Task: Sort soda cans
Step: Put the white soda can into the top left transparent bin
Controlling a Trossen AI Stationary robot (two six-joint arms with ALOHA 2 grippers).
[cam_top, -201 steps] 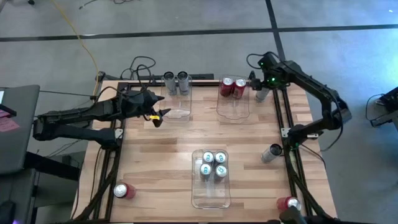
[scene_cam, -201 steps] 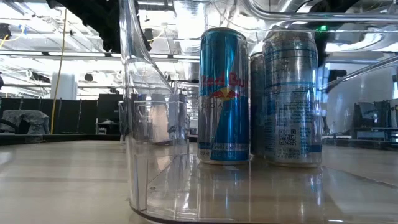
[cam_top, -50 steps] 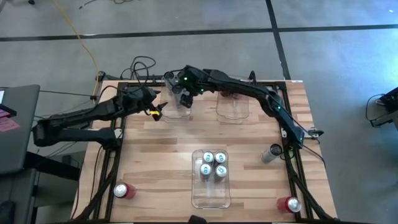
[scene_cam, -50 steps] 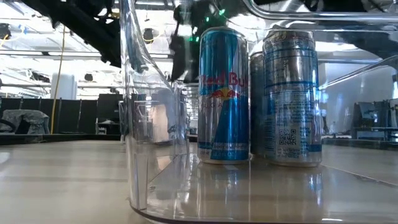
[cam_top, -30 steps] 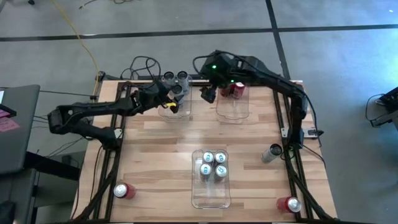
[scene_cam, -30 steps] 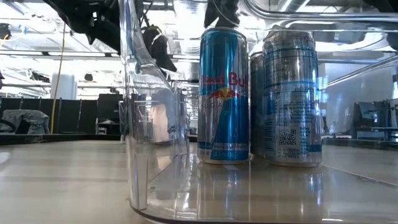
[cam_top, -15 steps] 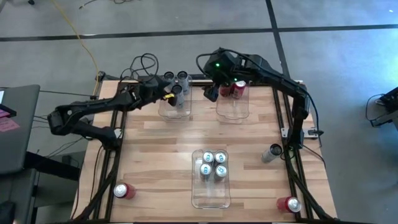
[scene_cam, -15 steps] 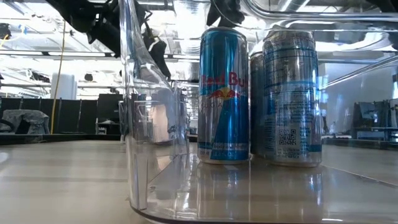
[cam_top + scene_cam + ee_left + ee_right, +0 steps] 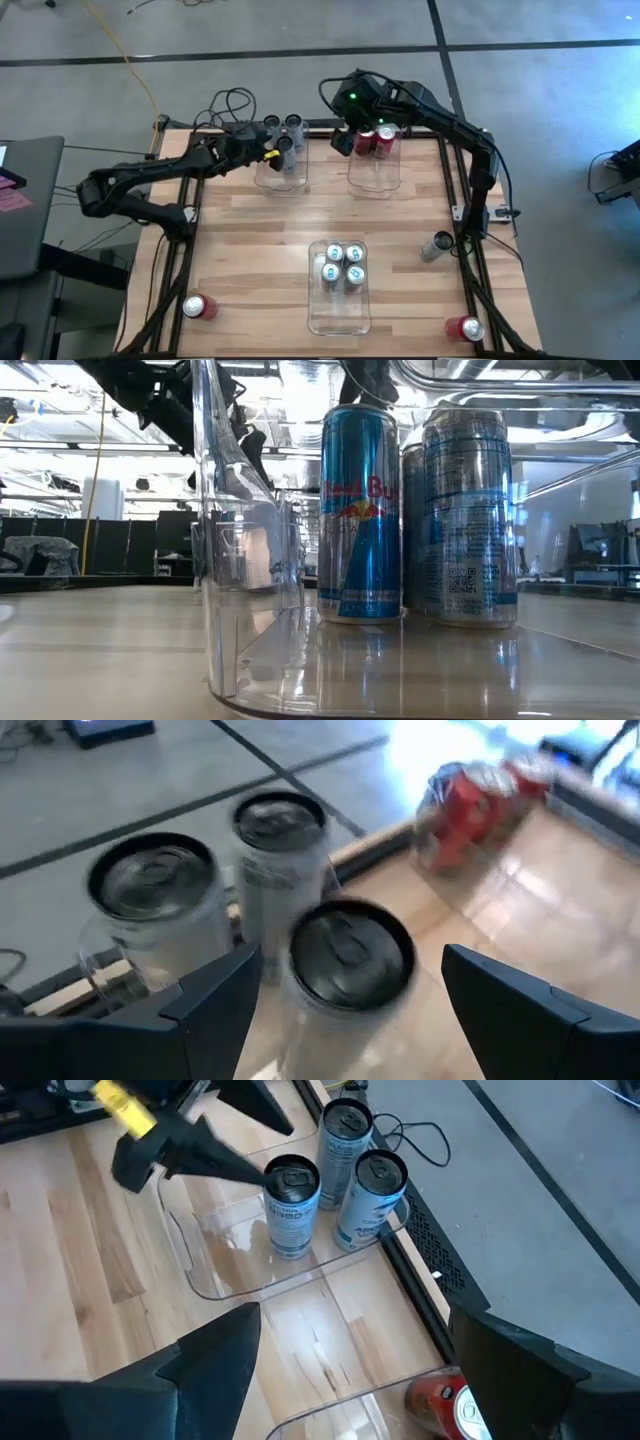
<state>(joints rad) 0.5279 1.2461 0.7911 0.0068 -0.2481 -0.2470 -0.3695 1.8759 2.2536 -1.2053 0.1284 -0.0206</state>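
Note:
Three grey soda cans stand upright in the clear bin (image 9: 281,178) at the far left: two at the back (image 9: 272,125) (image 9: 294,124) and one in front (image 9: 350,952). My left gripper (image 9: 281,151) is open, one finger on each side of the front can's top (image 9: 291,1179); I cannot tell whether they touch it. My right gripper (image 9: 344,142) hangs open and empty above the gap between the two far bins. Two red cans (image 9: 375,138) stand in the far right bin (image 9: 375,175). Several silver-blue cans (image 9: 341,263) stand in the near bin (image 9: 215,560).
Loose cans are on the table: a red one (image 9: 197,306) near the front left corner, another red one (image 9: 465,327) at the front right, and a grey one (image 9: 436,245) standing by the right edge. Bare wood lies between the far bins and the near bin.
My left gripper has swung a little toward the table's far edge, up to the front grey can, and has rolled somewhat about its own pointing line. Its fingers have stayed open. The front grey can has been set down in the far left bin; the other cans have not moved.

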